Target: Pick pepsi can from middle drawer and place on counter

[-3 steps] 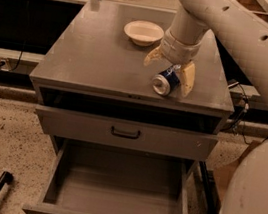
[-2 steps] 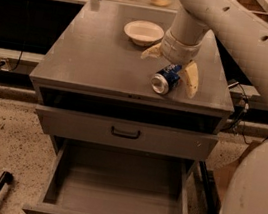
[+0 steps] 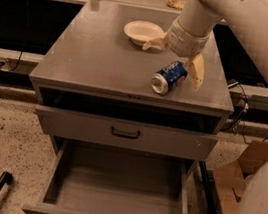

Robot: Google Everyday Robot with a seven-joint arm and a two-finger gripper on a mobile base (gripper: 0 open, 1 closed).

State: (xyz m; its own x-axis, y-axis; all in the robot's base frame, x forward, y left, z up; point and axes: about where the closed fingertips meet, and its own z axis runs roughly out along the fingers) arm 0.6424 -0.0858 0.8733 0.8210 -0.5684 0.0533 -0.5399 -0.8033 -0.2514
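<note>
The gripper [image 3: 172, 63] is lifting off the pepsi can [image 3: 169, 77], its fingers spread as wide as a second ago. The blue can is lying unmoved on the counter [image 3: 96, 57], its white lettering unreadable.

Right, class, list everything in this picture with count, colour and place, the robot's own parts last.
pepsi can: one, blue, lying on its side on the counter's front right.
bowl: one, white, further back on the counter.
counter: one, grey, cabinet top.
middle drawer: one, grey, pulled open, empty.
upper drawer: one, grey, dark handle, shut.
cardboard box: one, brown, floor, right.
arm: one, white, reaching in from the right.
hand: one, cream fingers open, just above the can.
</note>
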